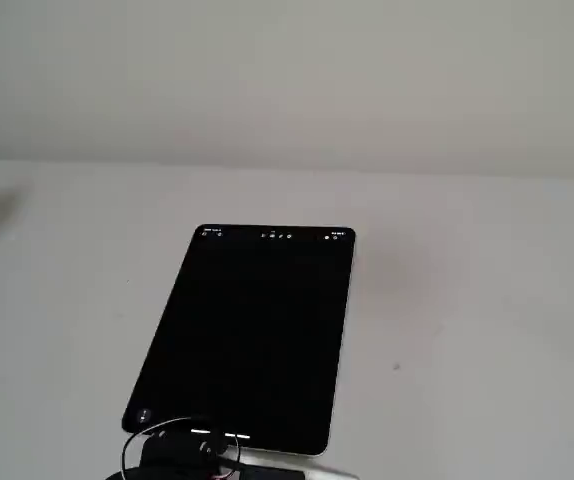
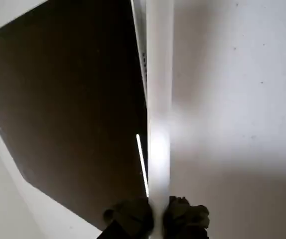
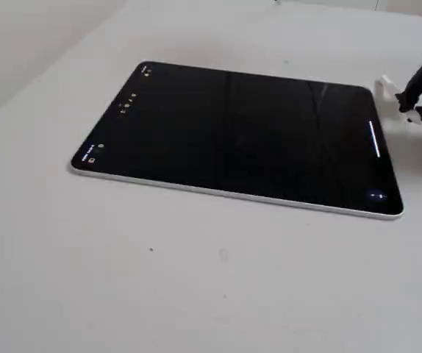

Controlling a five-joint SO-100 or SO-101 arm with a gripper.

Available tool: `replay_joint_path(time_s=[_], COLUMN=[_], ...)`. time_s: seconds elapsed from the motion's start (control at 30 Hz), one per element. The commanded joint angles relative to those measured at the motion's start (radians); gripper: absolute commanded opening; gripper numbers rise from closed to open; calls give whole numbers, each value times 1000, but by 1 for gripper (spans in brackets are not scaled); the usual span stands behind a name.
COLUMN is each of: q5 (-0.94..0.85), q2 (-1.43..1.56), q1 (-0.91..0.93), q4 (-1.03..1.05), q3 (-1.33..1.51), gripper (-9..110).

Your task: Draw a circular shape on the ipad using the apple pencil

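While the black gripper clamps its two fingers on the white pencil in the wrist view, the pencil's long axis runs straight toward 12 o'clock from the fingers, its far end passing out of the top of that picture. The tablet lies flat on the pale table, filling the 9-to-11 o'clock side of that view, so the pencil stands along the screen's near short edge rather than over the middle of the glass.

In a fixed view the tablet sits with its icon row at 9 o'clock, and the gripper hovers just off the short edge at 3 o'clock (only a white stub of the pencil shows there). No closed outline is visible on the screen; only a short bright bar shows near that edge. Judging from this, the drawing is not yet begun, and the tip must travel inward, toward 9 o'clock, over open screen before touching down.
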Motion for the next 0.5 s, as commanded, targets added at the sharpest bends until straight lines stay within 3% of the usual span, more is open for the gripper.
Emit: replay_joint_path(time_s=[0.0,0.27,0.47], q5=[-311,-876,-1055], q2=[9,9,11], q1=[23,6,-40], q4=[-101,-307,-807], q3=[-8,-78,54], gripper=[0,0,0])
